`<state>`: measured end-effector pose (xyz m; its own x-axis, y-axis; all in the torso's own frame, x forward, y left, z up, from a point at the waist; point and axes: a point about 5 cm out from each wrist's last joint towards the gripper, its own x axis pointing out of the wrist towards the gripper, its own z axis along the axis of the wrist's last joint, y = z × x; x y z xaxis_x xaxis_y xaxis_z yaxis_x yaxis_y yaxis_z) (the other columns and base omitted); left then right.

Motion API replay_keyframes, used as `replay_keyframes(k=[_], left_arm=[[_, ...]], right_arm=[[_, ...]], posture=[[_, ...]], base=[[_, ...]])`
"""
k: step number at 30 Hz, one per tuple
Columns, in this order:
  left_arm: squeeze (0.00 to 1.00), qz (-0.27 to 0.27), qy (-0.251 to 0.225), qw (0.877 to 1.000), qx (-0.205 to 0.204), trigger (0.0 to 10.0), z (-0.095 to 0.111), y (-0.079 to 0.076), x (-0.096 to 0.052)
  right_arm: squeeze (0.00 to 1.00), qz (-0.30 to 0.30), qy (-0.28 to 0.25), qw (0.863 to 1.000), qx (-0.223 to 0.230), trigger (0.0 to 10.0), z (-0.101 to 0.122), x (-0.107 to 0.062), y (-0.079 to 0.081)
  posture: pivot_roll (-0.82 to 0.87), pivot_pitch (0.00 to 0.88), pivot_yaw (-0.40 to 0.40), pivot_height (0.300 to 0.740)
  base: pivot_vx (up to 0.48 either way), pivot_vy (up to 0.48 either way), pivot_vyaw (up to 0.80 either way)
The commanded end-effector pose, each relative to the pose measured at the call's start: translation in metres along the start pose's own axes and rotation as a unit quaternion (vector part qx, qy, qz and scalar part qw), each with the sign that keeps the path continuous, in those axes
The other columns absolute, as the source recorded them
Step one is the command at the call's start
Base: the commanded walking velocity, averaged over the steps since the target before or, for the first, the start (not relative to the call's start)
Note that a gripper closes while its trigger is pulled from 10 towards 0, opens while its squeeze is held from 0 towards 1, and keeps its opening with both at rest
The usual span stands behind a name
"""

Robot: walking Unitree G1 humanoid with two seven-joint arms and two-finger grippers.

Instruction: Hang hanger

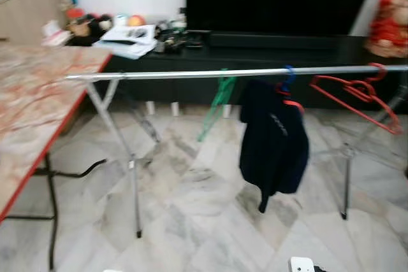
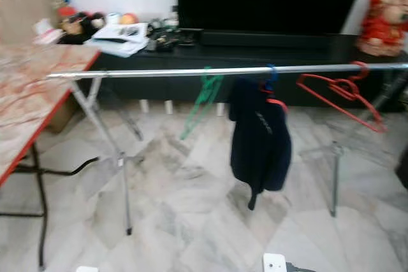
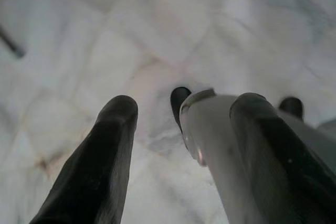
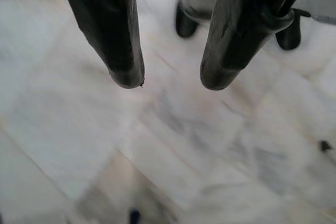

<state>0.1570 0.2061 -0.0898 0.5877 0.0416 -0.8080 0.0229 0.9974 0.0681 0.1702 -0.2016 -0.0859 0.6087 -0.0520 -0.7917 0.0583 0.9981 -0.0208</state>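
Your red hanger hangs tilted near the right end of the silver rail, with a green hanger and a dark garment on a blue hook further left. The head views are blurred, so you risk misjudging the rail's height; a bump could knock the tilted red hanger off. Both arms hang low over the marble floor. The left gripper is spread wide and holds nothing; the right gripper is parted moderately, also empty.
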Motion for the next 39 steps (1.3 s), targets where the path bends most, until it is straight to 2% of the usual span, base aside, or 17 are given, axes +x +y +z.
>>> replay_keyframes(k=[1,16,21,25,34,39], left_arm=[[0.00,-0.003,0.008,1.000,0.009,10.0,-0.003,0.001,0.000],[0.00,0.006,0.012,1.000,-0.002,10.0,-0.005,0.005,-0.001],[0.00,0.008,0.012,1.000,-0.007,10.0,-0.005,0.003,-0.001],[0.00,0.007,0.013,1.000,-0.007,10.0,-0.005,0.002,-0.001],[0.00,0.005,0.017,1.000,0.001,10.0,-0.007,0.003,-0.001],[0.00,0.005,0.016,1.000,0.008,10.0,-0.006,0.003,-0.001]], right_arm=[[0.00,-0.003,0.026,1.000,0.006,10.0,-0.014,-0.003,-0.002],[0.00,-0.009,0.041,0.999,0.012,10.0,-0.024,-0.006,-0.005],[0.00,-0.002,0.036,0.999,0.008,10.0,-0.019,-0.004,0.004],[0.00,-0.002,0.032,0.999,0.007,10.0,-0.015,-0.002,0.005],[0.00,-0.011,0.027,0.999,0.015,10.0,-0.013,-0.003,-0.005],[0.00,-0.010,0.028,0.999,0.017,10.0,-0.015,-0.003,-0.004]], posture=[[-0.01,0.008,0.012,0.740],[0.03,0.000,0.000,0.740],[0.02,0.025,-0.003,0.740],[0.01,0.033,0.000,0.740],[0.00,0.049,0.013,0.740],[0.00,0.054,0.017,0.740]], base=[[0.000,0.000,-0.79],[0.000,0.000,-0.79],[0.000,0.000,-0.79],[0.000,0.000,-0.79],[0.000,0.000,-0.79],[0.000,0.000,-0.79]])
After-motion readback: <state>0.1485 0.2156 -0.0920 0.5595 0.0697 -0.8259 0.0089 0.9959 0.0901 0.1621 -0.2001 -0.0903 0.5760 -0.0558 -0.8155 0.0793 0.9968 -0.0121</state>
